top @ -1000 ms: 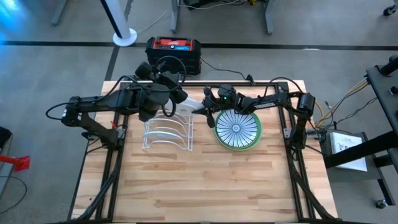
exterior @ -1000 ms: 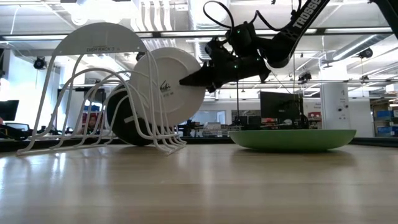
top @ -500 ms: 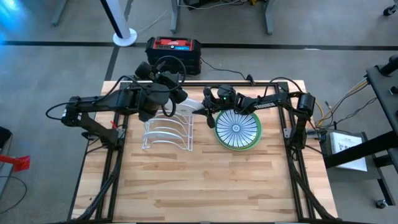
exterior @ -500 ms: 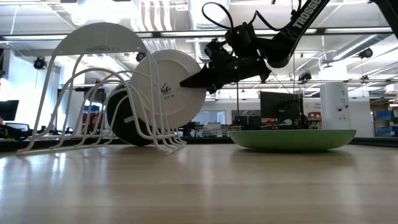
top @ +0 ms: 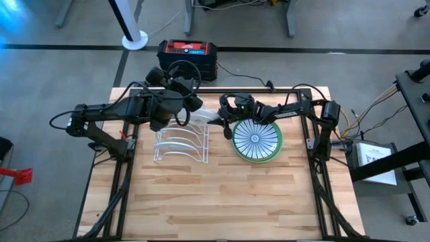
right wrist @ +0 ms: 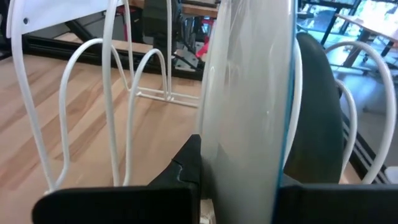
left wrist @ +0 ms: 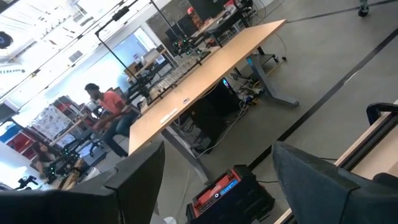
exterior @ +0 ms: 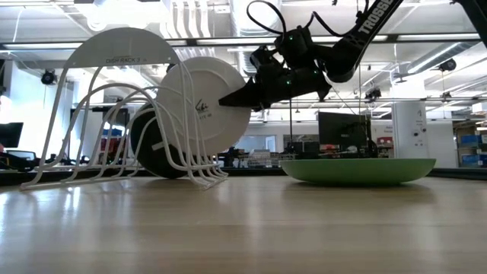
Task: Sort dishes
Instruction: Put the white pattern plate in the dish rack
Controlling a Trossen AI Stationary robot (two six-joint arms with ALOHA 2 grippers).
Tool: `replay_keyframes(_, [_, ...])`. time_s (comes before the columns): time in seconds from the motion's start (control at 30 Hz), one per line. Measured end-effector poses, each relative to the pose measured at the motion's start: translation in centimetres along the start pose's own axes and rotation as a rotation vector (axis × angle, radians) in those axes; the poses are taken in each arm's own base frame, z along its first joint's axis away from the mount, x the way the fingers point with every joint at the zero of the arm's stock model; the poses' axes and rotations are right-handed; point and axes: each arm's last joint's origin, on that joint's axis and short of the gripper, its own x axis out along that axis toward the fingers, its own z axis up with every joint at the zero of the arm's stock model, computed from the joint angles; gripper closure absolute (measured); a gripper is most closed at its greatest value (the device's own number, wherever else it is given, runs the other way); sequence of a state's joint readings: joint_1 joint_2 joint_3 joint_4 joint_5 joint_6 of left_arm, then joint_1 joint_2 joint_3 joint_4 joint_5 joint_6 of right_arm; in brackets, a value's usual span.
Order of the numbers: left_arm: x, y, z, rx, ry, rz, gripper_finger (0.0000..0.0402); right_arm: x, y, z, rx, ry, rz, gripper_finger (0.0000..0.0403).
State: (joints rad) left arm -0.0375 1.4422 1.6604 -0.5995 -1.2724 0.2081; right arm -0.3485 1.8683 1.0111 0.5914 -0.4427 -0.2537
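Look first at the right gripper (exterior: 227, 100): its fingers are pressed on the rim of a round white plate with a thin blue edge (exterior: 204, 106), which stands on its edge between the loops of the white wire rack (exterior: 114, 114). The plate's flat faces run parallel to the loops, and in the right wrist view its rim (right wrist: 249, 93) rises straight up from between the fingers. I judge that the coming move depends on this: the plate must go down along its own plane, between the same two wires, before you let go.

A dark teal round plate (exterior: 148, 144) already stands in the slot just behind it. The green-rimmed plate with blue radial lines (top: 256, 140) lies flat on the wooden desk (top: 222, 195), near the right arm.

The left gripper (top: 180, 107) hovers high near the desk's back edge, pointing away from the rack, fingers spread, holding nothing.
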Motion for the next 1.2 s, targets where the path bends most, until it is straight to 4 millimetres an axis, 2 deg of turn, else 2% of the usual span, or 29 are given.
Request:
replay_keyframes(0.2, [0.0,0.0,0.0,0.000,0.000,0.000,0.0118,0.0,0.0,0.0,-0.002,-0.005,-0.009,0.0379])
replay_keyframes(0.5, [0.0,0.0,0.0,0.000,0.000,0.000,0.0118,0.0,-0.2,0.1,0.105,-0.004,-0.057,0.0379])
replay_keyframes(0.73, [0.0,0.0,0.0,0.000,0.000,0.000,0.0118,0.2,0.4,-0.1,-0.010,0.021,-0.021,0.0379])
replay_keyframes(1.07, [0.0,0.0,0.0,0.000,0.000,0.000,0.0118,0.2,0.3,0.1,-0.076,0.003,-0.037,0.0379])
replay_keyframes(1.2, [0.0,0.0,0.0,-0.004,0.000,-0.001,0.0118,1.2,0.2,-0.7,-0.043,0.007,-0.023,0.0379])
